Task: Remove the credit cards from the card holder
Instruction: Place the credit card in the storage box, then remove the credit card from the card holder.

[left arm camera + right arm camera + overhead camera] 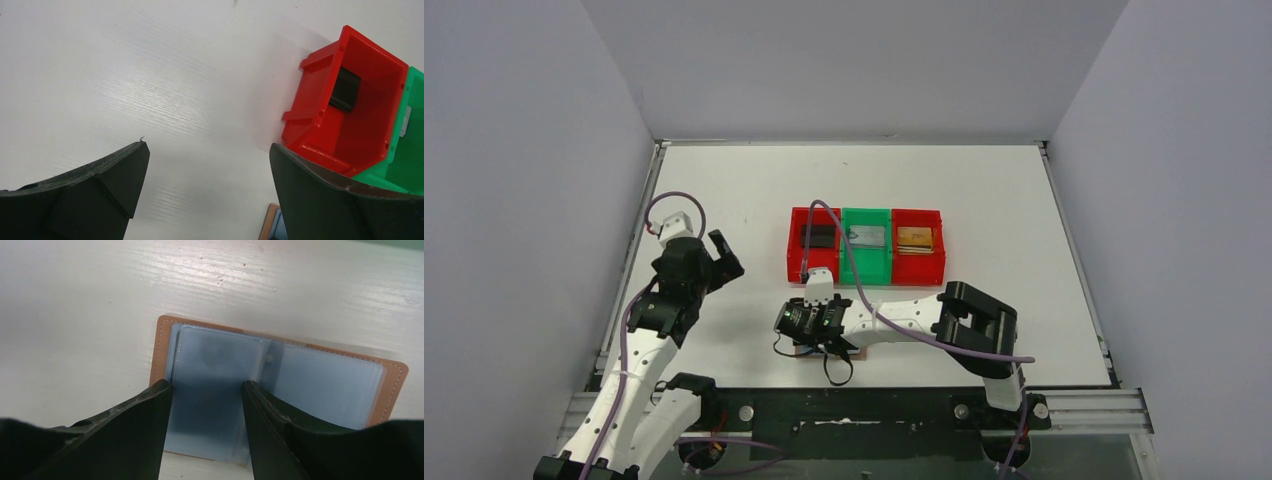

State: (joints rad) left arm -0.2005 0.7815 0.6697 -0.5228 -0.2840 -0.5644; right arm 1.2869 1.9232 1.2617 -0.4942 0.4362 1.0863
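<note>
The tan card holder (160,347) lies open on the table, its blue-grey sleeves (325,385) facing up. My right gripper (207,386) is open and straddles the left sleeve from just above, with nothing pinched; I cannot tell if a card is inside. From above, the right gripper (809,335) hides most of the card holder (860,352). A black card (821,236), a silver-grey card (867,236) and a gold card (916,238) lie in the bins. My left gripper (727,258) hangs wide open and empty over bare table, left of the bins. The left gripper (207,146) sees the black card (345,90).
Three bins stand in a row behind the holder: red (802,262), green (866,268), red (920,268). The left wrist view shows the left red bin (325,145), the green bin (412,150) and a corner of the card holder (272,220). Walls enclose the table.
</note>
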